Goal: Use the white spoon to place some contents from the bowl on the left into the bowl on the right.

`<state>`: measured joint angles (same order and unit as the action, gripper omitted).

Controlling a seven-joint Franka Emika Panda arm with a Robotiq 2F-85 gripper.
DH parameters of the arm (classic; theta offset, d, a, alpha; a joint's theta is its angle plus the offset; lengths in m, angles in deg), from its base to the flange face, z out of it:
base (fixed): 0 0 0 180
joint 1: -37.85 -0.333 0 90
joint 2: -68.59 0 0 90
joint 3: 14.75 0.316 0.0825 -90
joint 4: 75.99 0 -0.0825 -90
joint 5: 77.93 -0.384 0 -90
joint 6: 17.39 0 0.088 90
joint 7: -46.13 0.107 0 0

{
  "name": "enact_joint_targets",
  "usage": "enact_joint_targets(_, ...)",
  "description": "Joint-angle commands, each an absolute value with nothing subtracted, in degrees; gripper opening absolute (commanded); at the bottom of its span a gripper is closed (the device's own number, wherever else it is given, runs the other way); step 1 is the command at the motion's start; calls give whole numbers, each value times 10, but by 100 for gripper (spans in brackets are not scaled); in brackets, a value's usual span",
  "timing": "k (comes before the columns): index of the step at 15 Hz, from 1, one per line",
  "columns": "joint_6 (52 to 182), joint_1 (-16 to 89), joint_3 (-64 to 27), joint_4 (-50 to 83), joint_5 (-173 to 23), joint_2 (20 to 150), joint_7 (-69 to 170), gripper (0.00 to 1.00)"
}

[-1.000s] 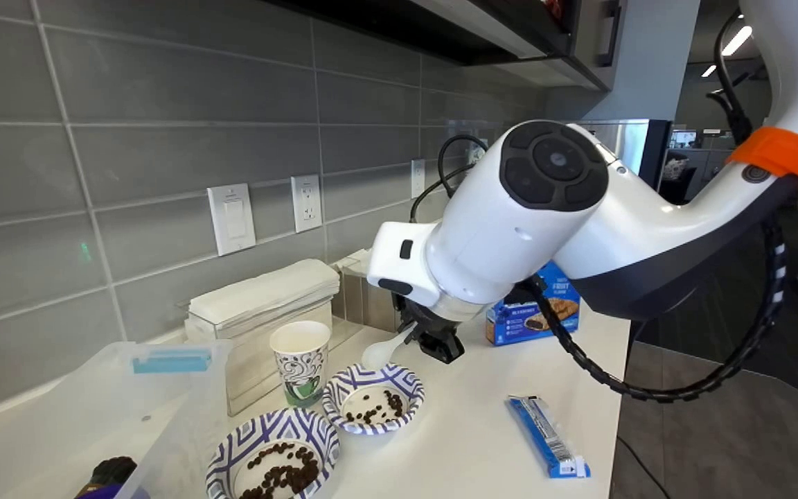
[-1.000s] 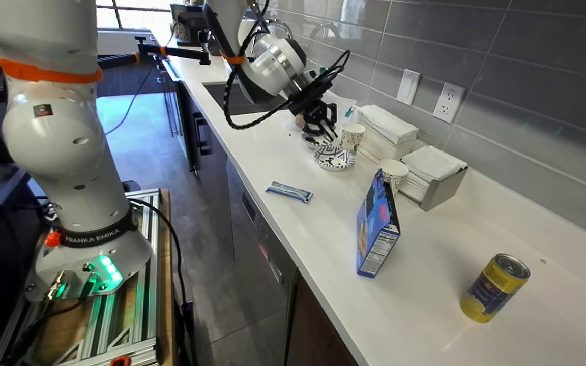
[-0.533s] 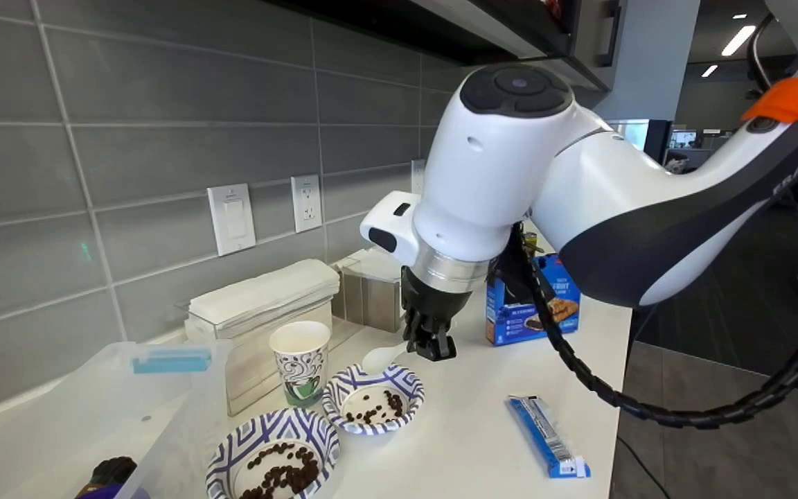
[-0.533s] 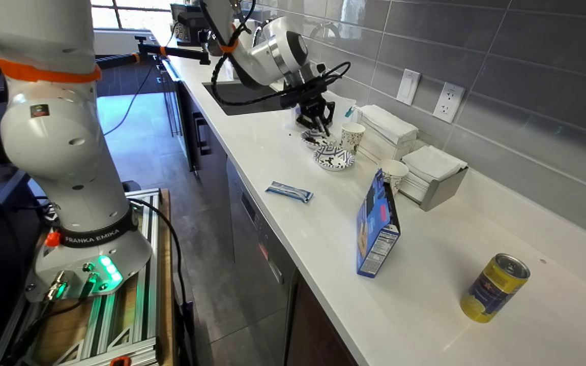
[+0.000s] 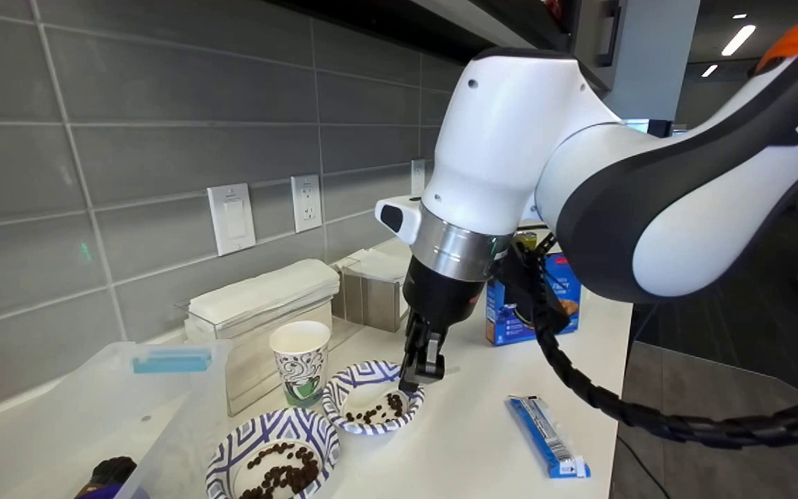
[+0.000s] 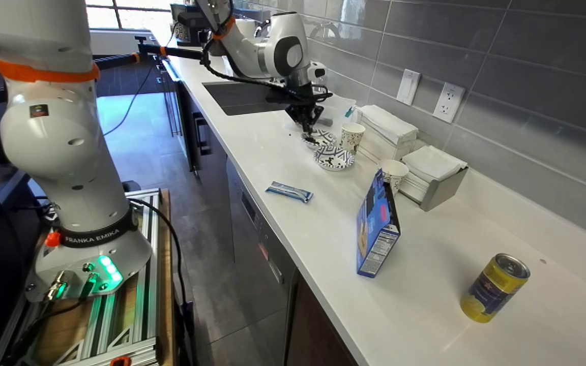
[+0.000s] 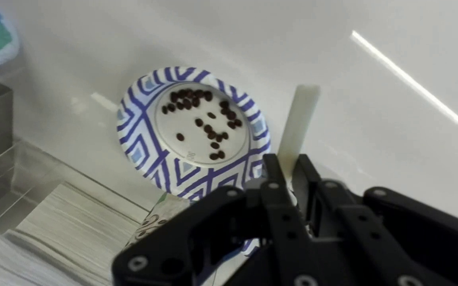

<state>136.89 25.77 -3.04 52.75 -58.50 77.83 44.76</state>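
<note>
The gripper [image 7: 288,167] clasps the white spoon [image 7: 298,123] in narrow jaws, the handle projecting beyond them. Wrist view: a patterned bowl [image 7: 137,153] of dark beans [image 7: 208,129] lies left of the jaws; in an exterior view, a second bowl [image 5: 233,450] appears to their lower left.

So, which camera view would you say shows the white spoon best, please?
The wrist view: the white spoon sticks out from the gripper, its handle end in plain sight, though its scoop is unclear. In both exterior views I cannot reliably make it out.
</note>
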Motion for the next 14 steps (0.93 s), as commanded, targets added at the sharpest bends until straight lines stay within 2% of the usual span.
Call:
enact_joint_targets(1,1431,274,-4,583,-731,763,397,3)
enact_joint_targets(10,1513,328,67,659,-998,755,234,3)
enact_joint_targets(14,1528,347,71,682,-1037,769,159,3)
